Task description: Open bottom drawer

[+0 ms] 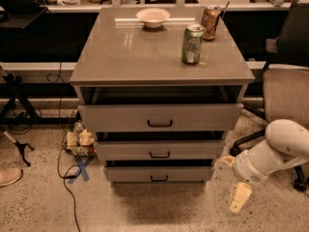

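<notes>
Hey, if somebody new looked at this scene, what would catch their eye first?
The grey-beige three-drawer cabinet fills the middle, with a green can, a brown can and a pale bowl on top. At lower right the white arm holds its gripper near the floor, right of the bottom drawer and clear of its black handle.

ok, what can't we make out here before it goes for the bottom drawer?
- Camera view: the inside of the bottom drawer is hidden by its own front and by the middle drawer above.
- Camera view: the gripper hangs low, right of the cabinet and apart from the handle. Its arm is cut off by the right edge.
- Camera view: the green can has a label too small to read.
</notes>
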`<state>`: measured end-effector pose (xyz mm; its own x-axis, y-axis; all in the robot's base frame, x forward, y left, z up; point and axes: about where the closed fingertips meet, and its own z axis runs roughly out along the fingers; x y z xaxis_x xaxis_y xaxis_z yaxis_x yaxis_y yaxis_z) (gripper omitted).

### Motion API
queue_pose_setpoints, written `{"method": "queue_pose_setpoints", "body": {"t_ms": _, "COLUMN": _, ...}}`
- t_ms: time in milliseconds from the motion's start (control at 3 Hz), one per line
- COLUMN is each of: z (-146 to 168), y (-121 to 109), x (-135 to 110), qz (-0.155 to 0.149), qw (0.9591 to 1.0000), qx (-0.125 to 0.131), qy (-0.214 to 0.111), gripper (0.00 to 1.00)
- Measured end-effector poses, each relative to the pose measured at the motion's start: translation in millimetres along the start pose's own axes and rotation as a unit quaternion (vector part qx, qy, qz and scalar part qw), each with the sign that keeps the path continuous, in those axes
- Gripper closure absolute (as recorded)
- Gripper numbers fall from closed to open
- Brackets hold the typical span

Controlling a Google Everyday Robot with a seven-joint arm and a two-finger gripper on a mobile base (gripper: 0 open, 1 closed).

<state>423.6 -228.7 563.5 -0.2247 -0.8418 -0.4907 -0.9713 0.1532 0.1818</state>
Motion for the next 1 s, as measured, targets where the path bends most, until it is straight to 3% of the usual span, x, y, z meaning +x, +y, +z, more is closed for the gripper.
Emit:
{"method": "queue_pose_setpoints", "body": {"t_ms": 333, "z": 53, "y": -41, "x": 46, "qz": -0.019, "qw": 0.9995, "qx": 0.024, "qy": 0.007, "gripper": 0.00}}
{"method": "queue_pose_setpoints", "body": {"t_ms": 667, "z": 111, "y": -82, "x": 75, "qz": -0.039, "qw": 0.9981, "qx": 0.045, "qy": -0.016, "gripper": 0.00}}
{"method": "queue_pose_setpoints", "body": {"t_ms": 1000, "z": 143, "y": -85, "x": 88, "qz": -0.036, "qw": 0.9984, "qx": 0.034, "qy": -0.028, "gripper": 0.00}}
